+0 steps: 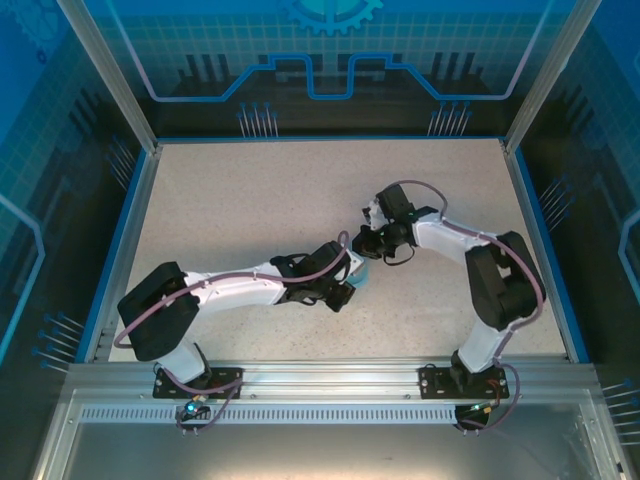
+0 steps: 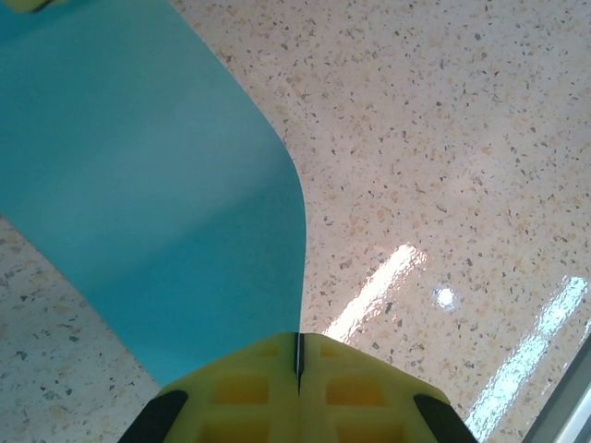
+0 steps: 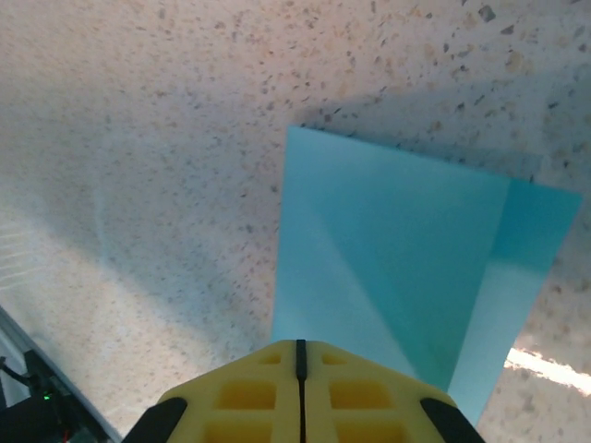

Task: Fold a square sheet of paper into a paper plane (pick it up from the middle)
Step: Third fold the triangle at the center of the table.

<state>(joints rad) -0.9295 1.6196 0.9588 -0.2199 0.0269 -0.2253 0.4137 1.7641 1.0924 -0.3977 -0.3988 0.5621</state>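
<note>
The square sheet of paper (image 1: 361, 273), light blue, is at the middle of the speckled table between my two grippers. In the left wrist view the paper (image 2: 157, 185) curves up off the table, and one edge runs into the slit of my left gripper (image 2: 298, 343), which is shut on it. In the right wrist view the paper (image 3: 397, 249) shows a diagonal crease and a folded layer along its right side. My right gripper (image 3: 300, 346) is shut above its near edge, with no paper visible between the fingers. From above, the left gripper (image 1: 350, 281) and right gripper (image 1: 368, 249) nearly meet.
The table (image 1: 250, 200) has a blue raised border (image 1: 128, 240) on its left, far and right sides. Glass walls stand behind it. An aluminium rail (image 1: 320, 380) with both arm bases runs along the near edge.
</note>
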